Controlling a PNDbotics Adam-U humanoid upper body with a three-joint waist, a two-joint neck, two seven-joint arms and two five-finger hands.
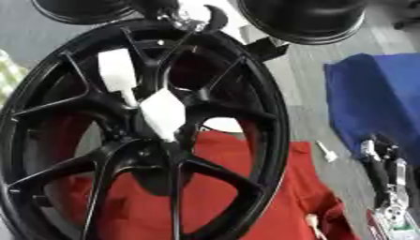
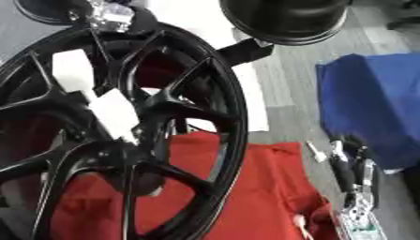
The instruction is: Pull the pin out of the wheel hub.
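Observation:
A big black spoked wheel (image 1: pixel 246 84) lies flat and fills the left of both views. Two white pieces sit on it: a long one (image 1: pixel 117 74) on a spoke and a broader one (image 1: pixel 164 114) at the hub. My left hand (image 1: pixel 199 18) is at the top of the wheel, silver joints showing, with a black finger hooked over the rim. My right hand (image 1: pixel 386 173) rests at the lower right, fingers a little bent, holding nothing. A small white pin (image 1: pixel 326 151) lies on the grey floor, and another (image 1: pixel 313 222) lies on the red cloth.
A red cloth (image 1: pixel 279 187) lies under the wheel. A blue cloth (image 1: pixel 377 93) covers the floor at the right. Two black round things (image 1: pixel 303 18) (image 1: pixel 78 11) stand behind the wheel at the top. A white sheet (image 2: pixel 252 101) lies behind the rim.

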